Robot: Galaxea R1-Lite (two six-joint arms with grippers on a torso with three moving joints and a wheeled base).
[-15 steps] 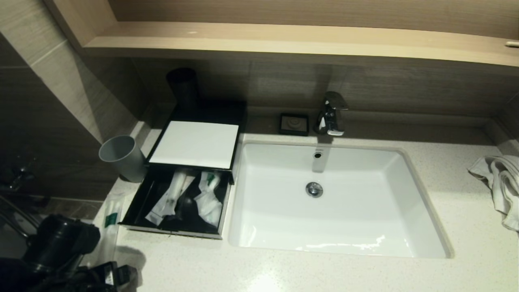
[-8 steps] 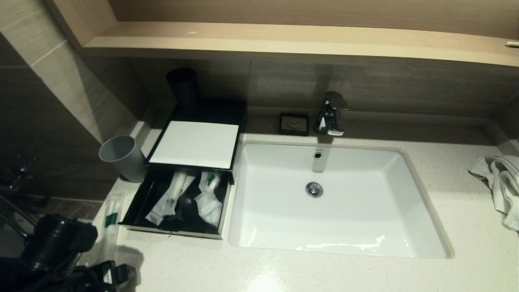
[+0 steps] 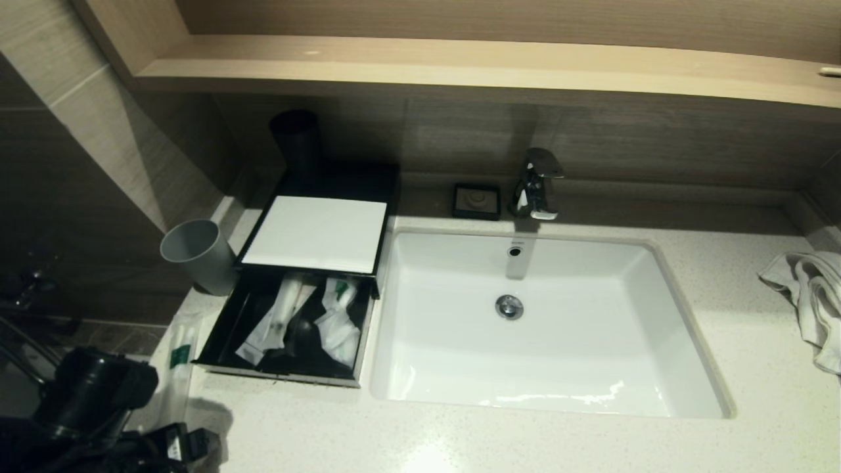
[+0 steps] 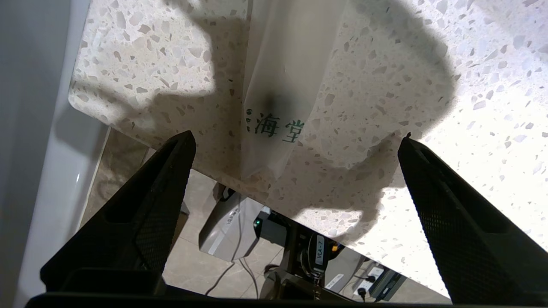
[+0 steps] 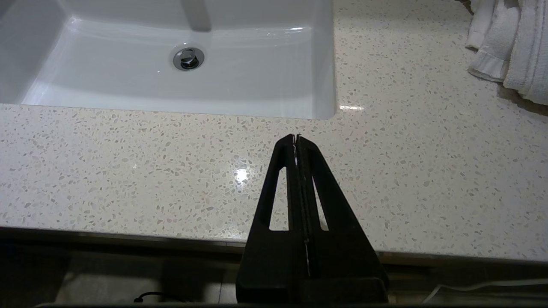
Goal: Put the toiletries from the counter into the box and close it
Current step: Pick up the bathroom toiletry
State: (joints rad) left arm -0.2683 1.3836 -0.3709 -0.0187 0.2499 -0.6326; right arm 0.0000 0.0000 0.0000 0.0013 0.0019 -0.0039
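The black box (image 3: 317, 234) with a white top stands left of the basin (image 3: 545, 341), its drawer pulled out. Several white toiletries (image 3: 309, 318) lie in the drawer. One long clear packet with a green band (image 3: 180, 349) lies on the counter (image 3: 525, 440) left of the drawer. My left gripper (image 4: 296, 137) hovers open above that packet's (image 4: 287, 64) near end at the counter's front left corner, with nothing between its fingers. My right gripper (image 5: 296, 137) is shut on nothing over the counter's front edge.
A grey cup (image 3: 197, 253) stands left of the box, close to the loose packet. A black soap dish (image 3: 476, 200) and a faucet (image 3: 537, 184) sit behind the basin. A white towel (image 3: 805, 295) lies at the far right. A wooden shelf (image 3: 460, 66) overhangs the back.
My left arm has stayed still at the counter's front left corner. Nothing has moved.
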